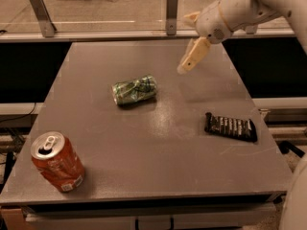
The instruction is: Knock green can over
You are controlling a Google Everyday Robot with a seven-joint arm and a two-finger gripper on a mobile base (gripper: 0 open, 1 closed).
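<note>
Jaws aloft, well apart from green can [135,89]

1. Table [158,171]: flat grey top, seen from the front edge; faint scuffs and sheen near the centre.
2. Green can [135,89]: lying on its side directly on the table, approx. mid-table, slightly to the rear; silver end faces left.
3. Orange-red soda can [57,161]: standing upright at the front-left corner, pull-tab top showing, well apart from the green can.
4. Dark wrapped pack [230,126]: lies flat on the right side, nr the edge; prob. a snack bar, label can't be read.
5. Claw [193,51]: in the air over the rear-right part of the table, not touching it or any item.
</note>
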